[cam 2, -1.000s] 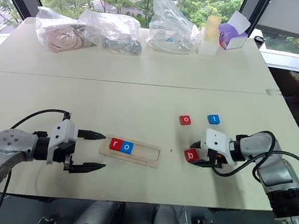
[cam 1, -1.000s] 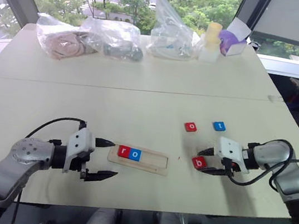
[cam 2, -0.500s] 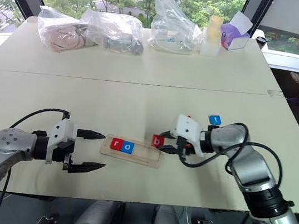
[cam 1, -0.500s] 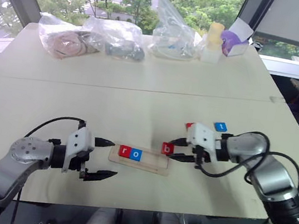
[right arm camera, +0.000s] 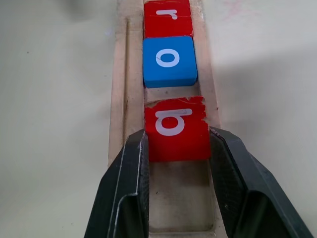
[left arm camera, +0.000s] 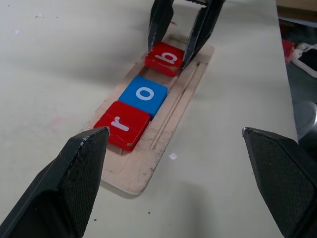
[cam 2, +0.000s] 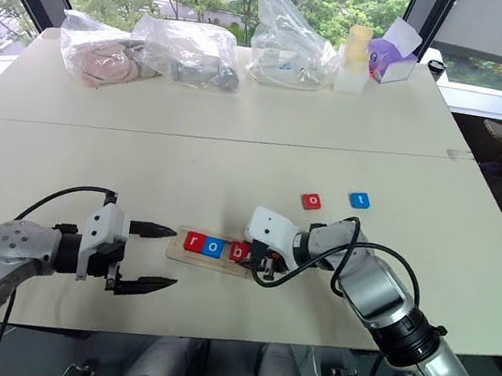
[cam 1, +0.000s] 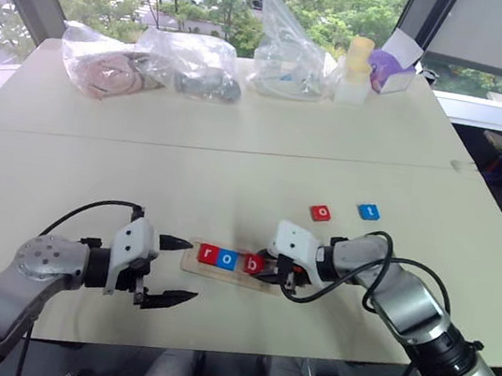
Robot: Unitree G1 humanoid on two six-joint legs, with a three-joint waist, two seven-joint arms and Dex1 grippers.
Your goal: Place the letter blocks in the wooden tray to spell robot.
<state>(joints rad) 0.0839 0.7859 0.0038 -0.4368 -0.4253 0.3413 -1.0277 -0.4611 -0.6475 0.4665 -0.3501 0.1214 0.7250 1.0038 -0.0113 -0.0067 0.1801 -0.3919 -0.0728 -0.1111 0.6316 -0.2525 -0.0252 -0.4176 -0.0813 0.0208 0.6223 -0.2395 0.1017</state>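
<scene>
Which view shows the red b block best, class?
The right wrist view: the b block sits large between the right gripper's fingers, over the tray. The left wrist view shows it farther off; the eye views show it small, partly hidden.

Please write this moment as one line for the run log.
right gripper: shut on red b block, over tray | tray holds: r, o | table: red o, blue t | left gripper: open

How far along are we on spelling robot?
Done: the red r block and blue o block sit in the wooden tray. In hand: the right gripper holds the red b block over the third slot. Left: the red o block and blue t block on the table.
</scene>
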